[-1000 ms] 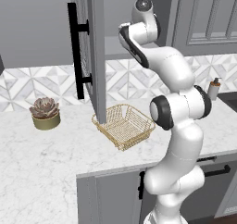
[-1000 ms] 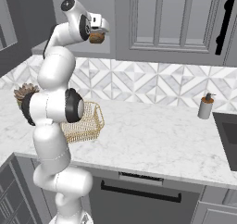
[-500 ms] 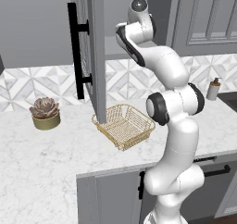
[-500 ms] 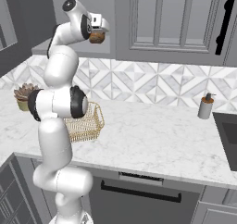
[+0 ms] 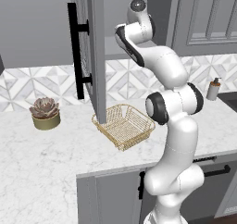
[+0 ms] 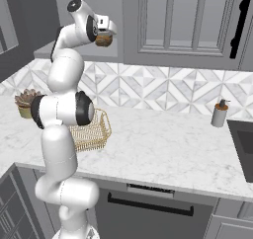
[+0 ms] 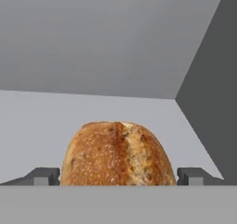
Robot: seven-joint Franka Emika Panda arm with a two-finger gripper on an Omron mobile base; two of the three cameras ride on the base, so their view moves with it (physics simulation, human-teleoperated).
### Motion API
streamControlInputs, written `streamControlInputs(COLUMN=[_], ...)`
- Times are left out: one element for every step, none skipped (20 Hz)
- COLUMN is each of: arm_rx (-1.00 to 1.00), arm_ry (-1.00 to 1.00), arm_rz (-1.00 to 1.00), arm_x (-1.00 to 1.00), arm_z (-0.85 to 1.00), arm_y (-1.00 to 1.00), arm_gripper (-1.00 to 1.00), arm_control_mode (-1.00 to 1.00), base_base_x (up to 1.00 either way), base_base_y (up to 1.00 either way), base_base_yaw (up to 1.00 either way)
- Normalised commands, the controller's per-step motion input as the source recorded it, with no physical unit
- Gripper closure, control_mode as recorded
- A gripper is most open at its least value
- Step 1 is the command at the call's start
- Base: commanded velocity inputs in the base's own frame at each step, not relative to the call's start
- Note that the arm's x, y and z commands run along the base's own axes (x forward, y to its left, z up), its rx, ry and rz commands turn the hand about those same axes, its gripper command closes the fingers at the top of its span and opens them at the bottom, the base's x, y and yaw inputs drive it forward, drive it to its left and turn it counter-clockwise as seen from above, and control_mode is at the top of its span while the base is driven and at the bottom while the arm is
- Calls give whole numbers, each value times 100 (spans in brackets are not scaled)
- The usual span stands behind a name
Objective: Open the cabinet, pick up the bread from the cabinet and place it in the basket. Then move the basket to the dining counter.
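Observation:
The grey cabinet's door (image 5: 95, 56) stands swung open, its black bar handle (image 5: 74, 47) facing out. On the cabinet shelf lies the golden-brown bread (image 7: 119, 153) (image 6: 103, 39). My gripper (image 7: 119, 176) (image 6: 105, 33) reaches into the cabinet and stands open, one dark fingertip (image 7: 46, 176) on each side of the bread with a small gap to it. The gold wire basket (image 5: 124, 125) (image 6: 91, 132) sits empty on the marble worktop below the open door. The dining counter is out of view.
A potted succulent (image 5: 45, 113) (image 6: 27, 102) stands left of the basket. A soap dispenser (image 5: 213, 89) (image 6: 219, 114) stands by the sink (image 6: 244, 139) at the right. The open door edge hangs just over the basket's left side.
The hand has edged slightly deeper into the cabinet toward the bread. The jaws have stayed wide apart; basket and bread have not moved.

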Motion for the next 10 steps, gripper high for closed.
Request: streamControlInputs(arm_rx=[0,-3,-5,-9,-12,-13,-3,0,0,0], arm_ry=[0,-2,-3,-1,-2,-2,-13,-6,0,0], arm_rz=[0,0,0,0,0,0,0,0,0,0], arm_x=[0,0,0,2,2,9,1,0,0,0], arm_z=[-48,-57,-65,-77,-81,-81,-53,-31,-14,-14], arm_y=[0,0,0,0,0,0,0,0,0,0], arm_gripper=[-100,-100,-100,-100,-100,-100,-100,-100,-100,-100], arm_control_mode=[-100,-100,-100,-100,-100,-100,-100,-100,-100,-100], base_base_x=[0,0,0,0,0,0,0,0,0,0], base_base_y=[0,0,0,0,0,0,0,0,0,0], base_base_yaw=[0,0,0,0,0,0,0,0,0,0])
